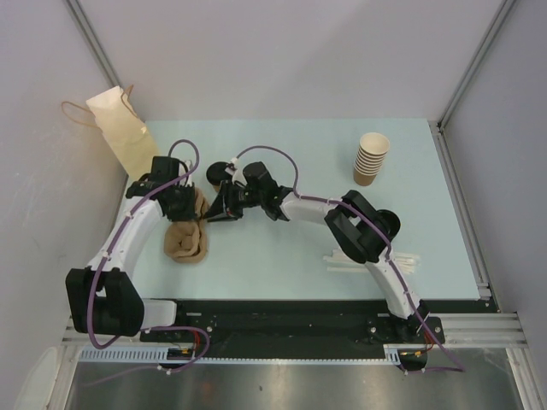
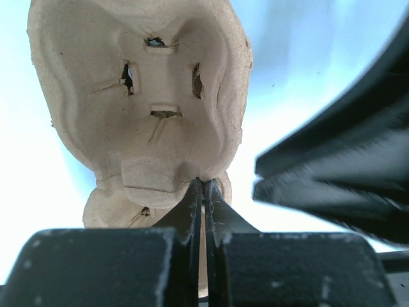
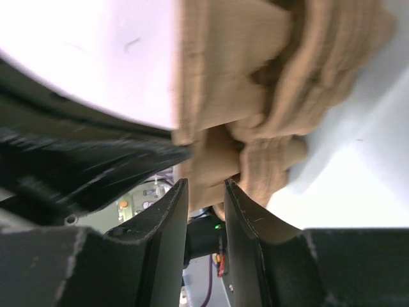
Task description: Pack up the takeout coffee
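Note:
A tan pulp cup carrier (image 1: 186,242) lies on the table's left side. It also shows in the left wrist view (image 2: 160,96) and the right wrist view (image 3: 268,96), where it looks layered. My left gripper (image 1: 188,207) (image 2: 203,182) is shut on the carrier's rim. My right gripper (image 1: 214,212) (image 3: 206,185) is right beside it, its jaws part open at the carrier's edge. The takeout coffee does not show clearly. A dark round thing (image 1: 219,170) sits behind my right wrist, mostly hidden, and I cannot tell what it is.
A paper bag (image 1: 121,128) with string handles leans in the far left corner. A stack of lidless tan cups (image 1: 370,159) stands at the far right. White sticks (image 1: 342,261) lie by the right arm's base. Walls close in left, right and behind.

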### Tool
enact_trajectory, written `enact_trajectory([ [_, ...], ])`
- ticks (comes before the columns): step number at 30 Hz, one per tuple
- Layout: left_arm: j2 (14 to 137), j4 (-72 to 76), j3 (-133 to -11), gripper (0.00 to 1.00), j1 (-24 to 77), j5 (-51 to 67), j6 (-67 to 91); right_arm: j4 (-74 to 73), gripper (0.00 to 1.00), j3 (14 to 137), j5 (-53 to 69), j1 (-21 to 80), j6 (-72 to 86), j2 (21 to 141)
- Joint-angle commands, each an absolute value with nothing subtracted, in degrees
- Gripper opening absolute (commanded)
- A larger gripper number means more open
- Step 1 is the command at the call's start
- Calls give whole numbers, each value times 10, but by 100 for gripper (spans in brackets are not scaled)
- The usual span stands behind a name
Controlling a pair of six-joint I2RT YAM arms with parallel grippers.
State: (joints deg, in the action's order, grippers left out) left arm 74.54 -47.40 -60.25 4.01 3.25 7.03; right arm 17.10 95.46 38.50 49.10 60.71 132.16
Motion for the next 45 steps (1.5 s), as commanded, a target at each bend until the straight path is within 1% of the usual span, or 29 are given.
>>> enact_trajectory([
  [1, 730, -467, -618, 0, 40, 39, 70, 203, 34, 944, 402, 494, 587, 1262],
  [13, 728, -475, -631, 0, 25, 62, 76, 226, 32, 926, 408, 513, 603, 1267],
  [26, 725, -474, -633, 0, 16, 79, 76, 249, 18, 922, 415, 521, 624, 1289],
  [45, 731, -475, -631, 0, 4, 98, 83, 249, 17, 932, 413, 531, 629, 1317],
])
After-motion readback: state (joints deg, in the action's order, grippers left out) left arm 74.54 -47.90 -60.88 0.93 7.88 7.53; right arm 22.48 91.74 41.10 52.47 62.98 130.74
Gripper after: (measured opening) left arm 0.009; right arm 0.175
